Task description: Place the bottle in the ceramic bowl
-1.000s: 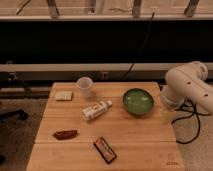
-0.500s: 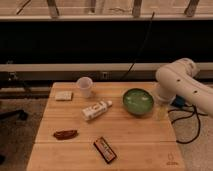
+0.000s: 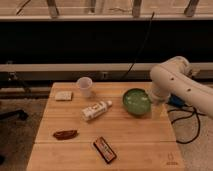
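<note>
The white bottle point(image 3: 96, 111) with a dark-and-tan label lies on its side near the middle of the wooden table point(image 3: 135, 135), cap pointing right. Right of it sits the glossy green ceramic bowl point(image 3: 136, 102), with nothing in it. My white arm comes in from the right. The gripper point(image 3: 156, 107) hangs down just off the bowl's right rim, open and holding nothing. It is well to the right of the bottle.
A white cup point(image 3: 85, 86) stands at the back of the table, with a pale flat square point(image 3: 64, 95) to its left. A brown oblong item point(image 3: 65, 134) lies front left. A dark rectangular packet point(image 3: 105, 149) lies near the front edge. Cables hang off the right side.
The arm has swung left from beyond the table's right edge, bringing the gripper up beside the bowl's right rim. The objects on the table have not moved.
</note>
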### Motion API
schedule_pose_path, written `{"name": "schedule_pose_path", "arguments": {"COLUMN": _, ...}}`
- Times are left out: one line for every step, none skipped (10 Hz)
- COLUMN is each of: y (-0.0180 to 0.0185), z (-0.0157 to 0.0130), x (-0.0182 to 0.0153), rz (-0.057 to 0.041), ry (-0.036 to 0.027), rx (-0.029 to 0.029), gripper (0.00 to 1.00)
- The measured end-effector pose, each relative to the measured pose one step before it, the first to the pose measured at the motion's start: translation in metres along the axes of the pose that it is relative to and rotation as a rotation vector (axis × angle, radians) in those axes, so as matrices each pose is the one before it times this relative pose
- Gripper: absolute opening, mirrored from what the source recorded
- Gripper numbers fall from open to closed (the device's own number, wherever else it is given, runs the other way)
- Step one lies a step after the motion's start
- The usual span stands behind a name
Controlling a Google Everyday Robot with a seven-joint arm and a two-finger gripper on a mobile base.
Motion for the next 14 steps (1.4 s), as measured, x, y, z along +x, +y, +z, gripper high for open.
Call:
{"name": "schedule_pose_path", "arguments": {"y": -0.00406, "z": -0.00054, "x": -0.01289, "rz": -0.01676, "ry": 0.00133, "rx": 0.00326, "gripper": 0.8}}
{"name": "schedule_pose_path", "arguments": {"y": -0.00276, "z": -0.00017, "x": -0.00633, "rz": -0.01245, "ry": 0.00134, "rx": 0.00293, "gripper": 0.8}}
{"name": "schedule_pose_path", "arguments": {"y": -0.00326, "z": -0.00048, "x": -0.00312, "rz": -0.01346, "ry": 0.00218, "rx": 0.00409, "gripper": 0.8}}
{"name": "schedule_pose_path", "arguments": {"y": -0.00152, "z": 0.00041, "x": -0.00153, "rz": -0.01532, "ry": 0.00249, "rx": 0.00197, "gripper": 0.8}}
{"name": "schedule_pose_path", "arguments": {"y": -0.00069, "z": 0.00036, "x": -0.00461, "rz": -0.01409, "ry": 0.00485, "rx": -0.0012, "gripper": 0.8}}
{"name": "schedule_pose_path", "arguments": {"y": -0.00129, "z": -0.00002, "x": -0.0065, "rz": -0.00996, "ry": -0.00091, "rx": 0.00012, "gripper": 0.8}}
{"name": "schedule_pose_path", "arguments": {"y": -0.00545, "z": -0.00018, "x": -0.02066, "rz": -0.0381, "ry": 0.00096, "rx": 0.00401, "gripper": 0.8}}
{"name": "schedule_pose_path", "arguments": {"y": -0.00398, "z": -0.00056, "x": -0.01128, "rz": -0.02587, "ry": 0.00121, "rx": 0.00358, "gripper": 0.8}}
{"name": "schedule_pose_path", "arguments": {"y": -0.00189, "z": 0.00042, "x": -0.00496, "rz": -0.01656, "ry": 0.00106, "rx": 0.00146, "gripper": 0.8}}
{"name": "schedule_pose_path", "arguments": {"y": -0.00184, "z": -0.00028, "x": -0.0029, "rz": -0.01487, "ry": 0.00056, "rx": 0.00157, "gripper": 0.8}}
{"name": "schedule_pose_path", "arguments": {"y": -0.00122, "z": 0.0004, "x": -0.00185, "rz": -0.01182, "ry": 0.00071, "rx": -0.00214, "gripper": 0.8}}
{"name": "schedule_pose_path", "arguments": {"y": -0.00148, "z": -0.00002, "x": -0.00501, "rz": -0.01441, "ry": 0.00328, "rx": -0.00565, "gripper": 0.8}}
{"name": "schedule_pose_path", "arguments": {"y": -0.0061, "z": -0.00038, "x": -0.0121, "rz": -0.02074, "ry": -0.00313, "rx": 0.00427, "gripper": 0.8}}
{"name": "schedule_pose_path", "arguments": {"y": -0.00648, "z": 0.00028, "x": -0.01406, "rz": -0.02475, "ry": -0.0014, "rx": -0.00099, "gripper": 0.8}}
